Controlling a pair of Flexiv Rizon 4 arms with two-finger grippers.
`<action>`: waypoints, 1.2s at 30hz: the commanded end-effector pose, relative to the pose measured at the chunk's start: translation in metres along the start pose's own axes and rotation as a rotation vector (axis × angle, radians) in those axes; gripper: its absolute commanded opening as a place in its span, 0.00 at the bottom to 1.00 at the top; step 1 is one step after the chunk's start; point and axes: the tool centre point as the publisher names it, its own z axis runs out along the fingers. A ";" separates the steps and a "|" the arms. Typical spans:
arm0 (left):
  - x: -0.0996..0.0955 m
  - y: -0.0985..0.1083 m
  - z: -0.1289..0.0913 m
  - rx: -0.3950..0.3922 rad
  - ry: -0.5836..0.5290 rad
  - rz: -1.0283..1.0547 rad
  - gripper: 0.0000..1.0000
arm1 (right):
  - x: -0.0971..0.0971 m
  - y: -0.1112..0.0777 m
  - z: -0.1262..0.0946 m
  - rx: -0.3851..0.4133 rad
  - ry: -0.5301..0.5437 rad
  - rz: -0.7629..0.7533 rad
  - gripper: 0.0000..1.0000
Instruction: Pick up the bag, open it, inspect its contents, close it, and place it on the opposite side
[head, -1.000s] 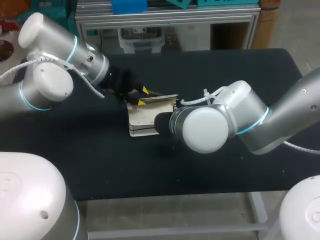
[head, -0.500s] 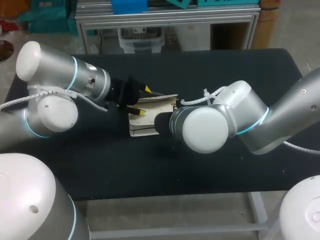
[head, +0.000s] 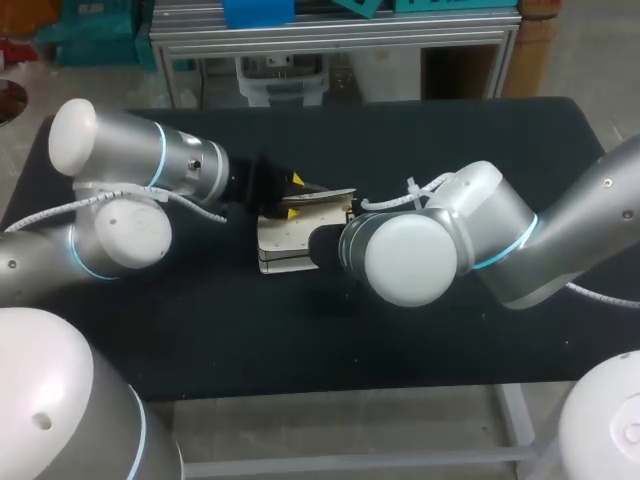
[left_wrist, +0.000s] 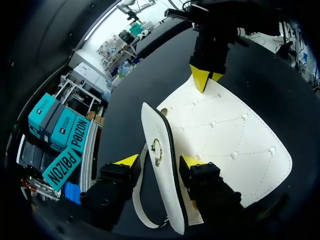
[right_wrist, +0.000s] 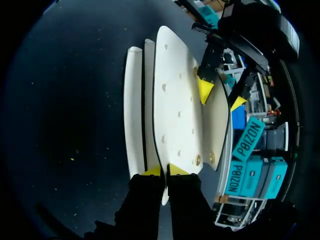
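In the middle of the black bench (head: 450, 130) lies a white quilted bag (head: 283, 243), its flap (left_wrist: 156, 125) standing up on edge. The left tool (left_wrist: 160, 161) straddles that flap, one yellow tip on each side. Its fingers stand well apart, and as far as I can see they are not pinching it. A small metal ring (left_wrist: 156, 150) sits on the flap's face, and a white strap (left_wrist: 135, 197) loops just beside it. At the opposite end, the right tool (right_wrist: 163, 171) is almost fully closed, both tips clamped on the bag's edge.
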 end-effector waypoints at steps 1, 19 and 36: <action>-0.005 0.006 0.004 0.019 0.008 -0.009 0.44 | 0.004 -0.004 0.001 -0.015 -0.202 0.000 0.00; -0.007 0.010 0.009 0.014 0.057 -0.051 0.00 | 0.004 -0.004 0.001 -0.015 -0.202 0.000 0.00; -0.018 -0.001 -0.011 0.072 0.076 -0.151 0.00 | -0.004 -0.004 -0.023 -0.038 -0.211 0.026 1.00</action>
